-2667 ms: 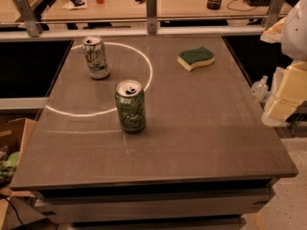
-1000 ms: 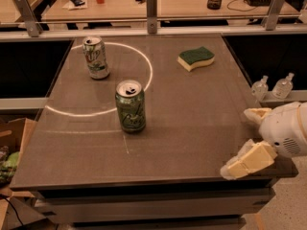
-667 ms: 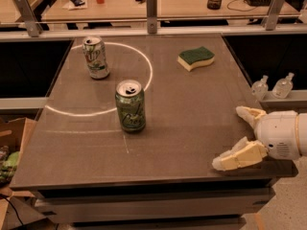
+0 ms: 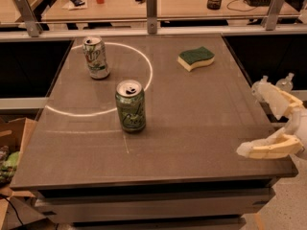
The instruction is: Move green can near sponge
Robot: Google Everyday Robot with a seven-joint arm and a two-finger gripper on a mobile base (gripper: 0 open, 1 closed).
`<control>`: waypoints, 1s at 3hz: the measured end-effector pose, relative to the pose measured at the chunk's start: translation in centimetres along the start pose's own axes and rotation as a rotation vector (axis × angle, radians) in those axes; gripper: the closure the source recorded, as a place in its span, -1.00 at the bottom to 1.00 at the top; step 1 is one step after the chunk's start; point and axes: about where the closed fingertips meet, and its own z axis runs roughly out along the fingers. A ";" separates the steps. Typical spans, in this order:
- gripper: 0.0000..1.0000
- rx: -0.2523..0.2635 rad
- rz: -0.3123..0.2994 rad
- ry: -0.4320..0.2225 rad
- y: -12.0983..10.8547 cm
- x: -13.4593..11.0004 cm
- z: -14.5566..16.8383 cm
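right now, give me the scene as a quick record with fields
tool: open, holding nothing, at the table's right edge
green can: upright, centre-left, untouched
sponge: lying flat, far right, green side up
can to sponge: well apart, move not yet done
pale can: upright, far left, behind the green can
table: brown top with a white ring marked on it

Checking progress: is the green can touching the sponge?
No, the green can stands well apart from the sponge; the gripper hovers open by the table edge.
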 end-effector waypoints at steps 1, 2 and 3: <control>-1.00 -0.001 -0.001 -0.057 0.3 -1.6 0.0; -1.00 -0.002 -0.001 -0.046 0.3 -1.3 0.0; -1.00 0.040 -0.013 -0.048 0.8 -1.3 0.9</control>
